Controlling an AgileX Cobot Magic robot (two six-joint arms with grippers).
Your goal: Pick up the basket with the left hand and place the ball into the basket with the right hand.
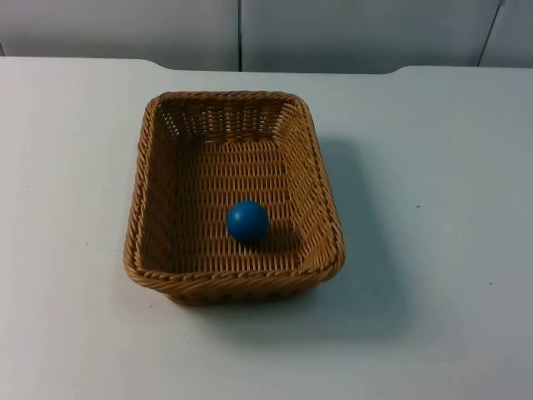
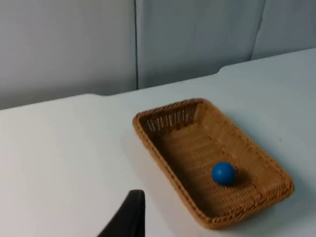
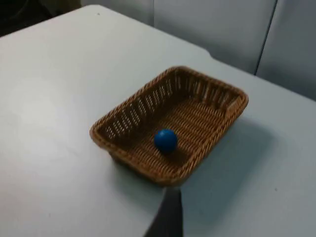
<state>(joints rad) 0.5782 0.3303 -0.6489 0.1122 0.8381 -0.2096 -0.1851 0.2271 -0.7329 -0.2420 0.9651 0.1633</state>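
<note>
A brown wicker basket [image 1: 137, 192] stands on the white table, mid-table in the top view. A blue ball [image 1: 247, 221] lies inside it on the woven floor, toward the near wall. In the left wrist view the basket [image 2: 163, 163] and ball [image 2: 223, 173] lie some way ahead of my left gripper [image 2: 126, 217], which is held back from them over bare table. The right wrist view has the basket [image 3: 131, 98] with the ball [image 3: 165, 139] in it, just beyond my right gripper [image 3: 168, 217], which hangs apart from the rim.
The white table [image 1: 75, 317] spreads out on all sides of the basket. A grey partition wall [image 1: 333, 33] closes off the table's far edge.
</note>
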